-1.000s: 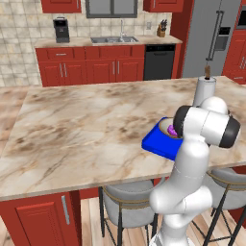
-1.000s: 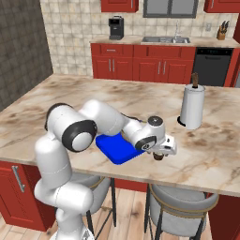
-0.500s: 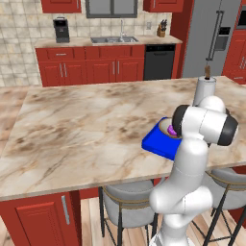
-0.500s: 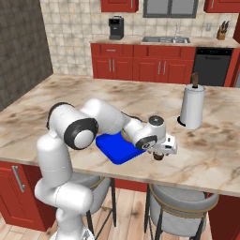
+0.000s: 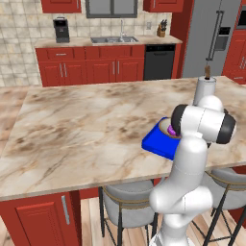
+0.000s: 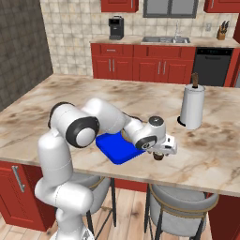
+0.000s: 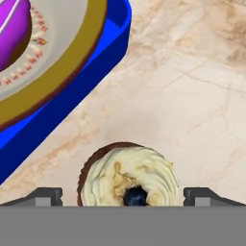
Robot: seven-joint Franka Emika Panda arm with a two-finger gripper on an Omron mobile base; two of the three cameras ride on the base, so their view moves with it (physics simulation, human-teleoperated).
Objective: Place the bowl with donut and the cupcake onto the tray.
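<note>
Broad marble counter (image 6: 220, 154) across the middle of both base views, veined tan and cream; red cabinets (image 6: 154, 70) along the far wall, with a sink (image 5: 113, 40) set in that back counter and a coffee machine (image 6: 116, 27) beside it; steel fridge (image 5: 214, 36) at the right in the left base view; grey stools (image 6: 183, 201) tucked under the near edge of the counter. White arm (image 6: 75, 133) folded low over the counter, reaching rightward in the right base view. Blue tray (image 6: 115, 147) flat on the marble near the front edge, partly hidden under the arm. Paper towel roll (image 6: 192, 108) upright on its stand, well apart from the tray, further back. Bowl (image 7: 72, 57) resting inside the tray, grey within and tan at the rim; pink-purple donut (image 7: 12, 26) lying in the bowl, also glimpsed in the left base view beside the arm's elbow. Gripper (image 6: 159, 152) hanging just beside the tray's right corner, pointed down, fingers (image 7: 45, 196) spread wide apart with nothing clasped. Cupcake (image 7: 127, 175) standing on bare marble just beside the tray, not on it, cream swirl on top with a dark berry at the centre, sitting between the two finger tips without visible contact.
</note>
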